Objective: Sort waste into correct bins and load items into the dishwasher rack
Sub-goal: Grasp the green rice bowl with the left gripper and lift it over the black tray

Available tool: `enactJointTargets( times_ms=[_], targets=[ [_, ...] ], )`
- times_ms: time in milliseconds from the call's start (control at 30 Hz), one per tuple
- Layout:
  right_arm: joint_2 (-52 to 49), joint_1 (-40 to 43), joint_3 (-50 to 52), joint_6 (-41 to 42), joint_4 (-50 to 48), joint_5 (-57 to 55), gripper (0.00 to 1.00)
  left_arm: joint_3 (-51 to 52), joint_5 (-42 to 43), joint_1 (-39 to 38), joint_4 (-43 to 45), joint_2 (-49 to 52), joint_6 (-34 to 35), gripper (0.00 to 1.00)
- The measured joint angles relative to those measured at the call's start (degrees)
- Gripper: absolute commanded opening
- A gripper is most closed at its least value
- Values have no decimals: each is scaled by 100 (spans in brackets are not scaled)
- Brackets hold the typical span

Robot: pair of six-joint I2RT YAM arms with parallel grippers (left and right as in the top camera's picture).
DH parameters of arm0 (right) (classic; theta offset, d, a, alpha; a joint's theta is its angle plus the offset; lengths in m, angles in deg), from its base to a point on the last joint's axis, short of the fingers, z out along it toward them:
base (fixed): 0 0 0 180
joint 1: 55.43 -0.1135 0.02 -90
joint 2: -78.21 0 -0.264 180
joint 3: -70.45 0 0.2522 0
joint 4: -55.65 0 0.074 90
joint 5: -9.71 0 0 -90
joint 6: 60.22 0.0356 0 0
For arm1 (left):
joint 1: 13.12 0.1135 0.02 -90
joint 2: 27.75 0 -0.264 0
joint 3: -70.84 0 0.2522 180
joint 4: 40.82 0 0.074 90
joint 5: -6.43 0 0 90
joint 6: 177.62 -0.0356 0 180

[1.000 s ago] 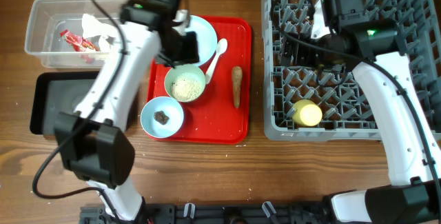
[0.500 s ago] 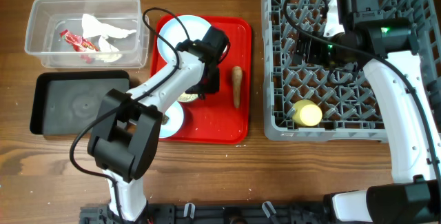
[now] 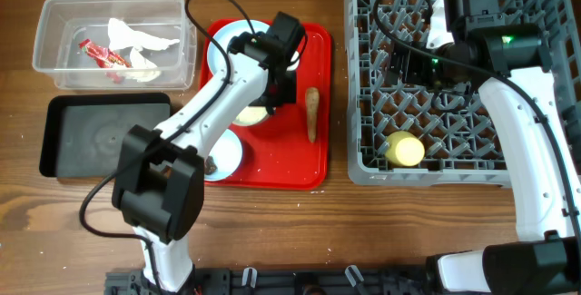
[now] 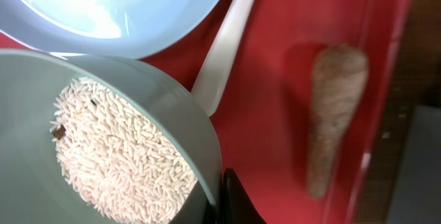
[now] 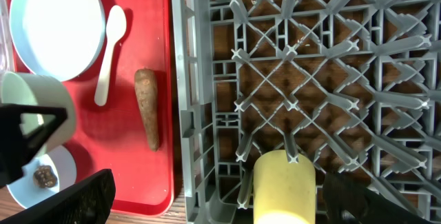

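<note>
Left gripper [image 3: 275, 91] is closed on the right rim of the pale green bowl [image 4: 31, 93]. In the wrist view one dark finger [image 4: 238, 200] presses the bowl's outer wall, and the other finger is hidden. White rice-like crumbs [image 4: 117, 155] fill the bowl's bottom. The bowl sits over the red tray [image 3: 313, 163], just below the pale blue plate [image 4: 103, 10]. The white plastic spoon [image 4: 224, 65] lies beside it, handle toward the finger. The long brown carrot-shaped food piece [image 4: 331, 114] lies further right, near the tray's edge. The pale blue bowl [image 5: 58, 186] with the dark brown lump [image 5: 45, 176] is at the tray's front left.

Right gripper [image 5: 217, 179] hangs over the dishwasher rack [image 3: 454, 150], fingers spread wide and holding nothing, with the small yellow cup [image 5: 286, 182] on its side among the pegs below. At far left, the clear tub [image 3: 54, 23] holds the red-and-white wrapper [image 3: 102, 54] and crumpled white paper [image 3: 136, 36]; the black tray [image 3: 100, 141] lies beside it.
</note>
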Motion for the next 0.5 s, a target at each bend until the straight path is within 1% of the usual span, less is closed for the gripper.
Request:
enactJointTargets(
  times_ms=[33,100,167,200,233,300,367,433,467,500],
  targets=[
    [0,0,0,0,0,-2,98,-111,9,4,-70,-55,0,4],
    [0,0,0,-2,0,-7,98,-339,118,98,-511,-160,90,4],
    [0,0,0,-2,-2,-11,98,-409,409,487,-852,-407,173,4],
    [0,0,-2,0,-2,-22,98,-435,638,916,-1047,-610,190,4],
    [0,0,0,0,0,-24,98,-474,927,1598,-1259,-859,162,4],
    [0,2,0,0,0,-24,98,-555,1438,2660,-1591,-999,-153,4],
    [0,0,0,0,0,-24,98,-553,1843,3316,-1725,-955,-466,4],
    [0,0,0,0,0,-24,97,-470,2424,4120,-1641,-848,-896,4],
    [0,0,0,0,-2,-24,98,-415,2629,4350,-1596,-809,-1036,4],
    [0,0,0,0,0,-24,98,-243,3132,4736,-1491,-750,-1305,4]
  ],
)
